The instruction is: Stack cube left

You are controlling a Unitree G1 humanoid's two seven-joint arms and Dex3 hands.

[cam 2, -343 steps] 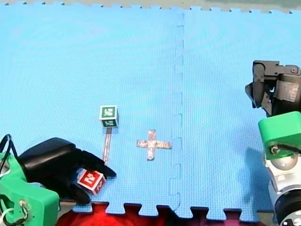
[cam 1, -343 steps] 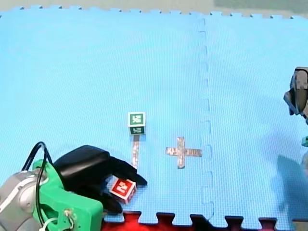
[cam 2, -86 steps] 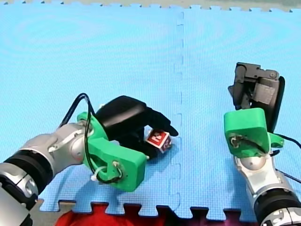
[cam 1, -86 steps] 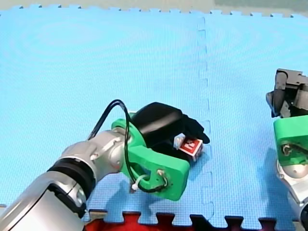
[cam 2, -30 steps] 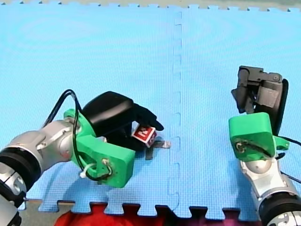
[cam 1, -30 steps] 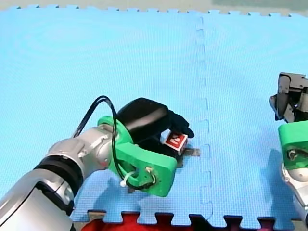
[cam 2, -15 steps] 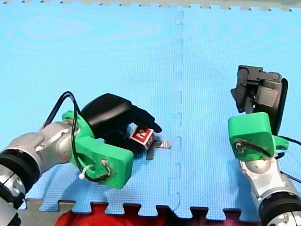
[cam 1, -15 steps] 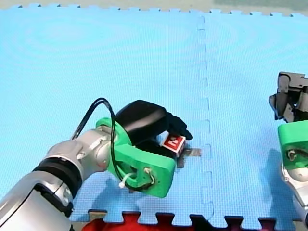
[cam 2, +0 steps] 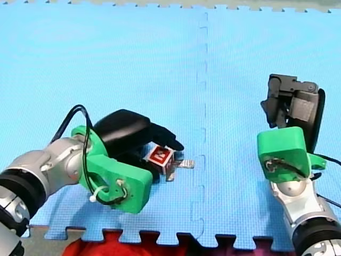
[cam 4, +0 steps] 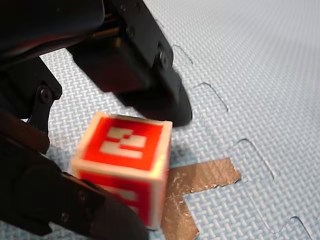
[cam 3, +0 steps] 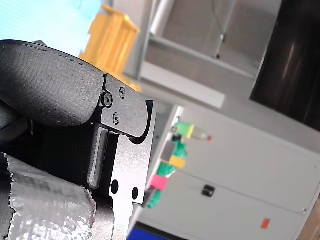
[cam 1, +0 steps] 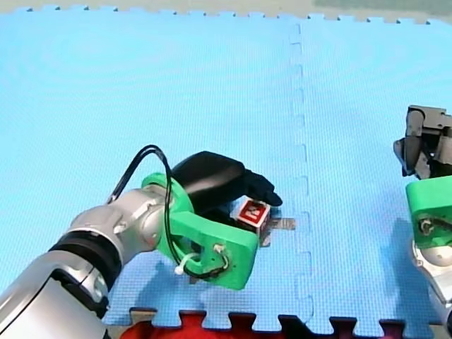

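My left hand (cam 1: 261,207) is low over the blue foam mat (cam 1: 212,85), near its front edge, shut on a red cube (cam 1: 253,212) with a white marker on top. The second wrist view shows that cube (cam 4: 125,155) between the black fingers (cam 4: 150,75), its lower edge at the silver tape cross (cam 4: 200,177). The cube sits tilted at the left end of the tape cross (cam 2: 184,164). The hand and green wrist block (cam 2: 114,184) cover the mat to the left of the cube. My right hand (cam 2: 290,106) is raised over the mat's right side, holding nothing.
A jigsaw seam (cam 1: 300,141) runs front to back just right of the tape cross. The mat's toothed front edge (cam 1: 233,318) borders a red floor strip (cam 1: 212,328). The first wrist view shows a black finger (cam 3: 60,85) against a room background.
My left hand has moved right with the red cube, bringing it onto the tape cross. The right hand has stayed where it was.
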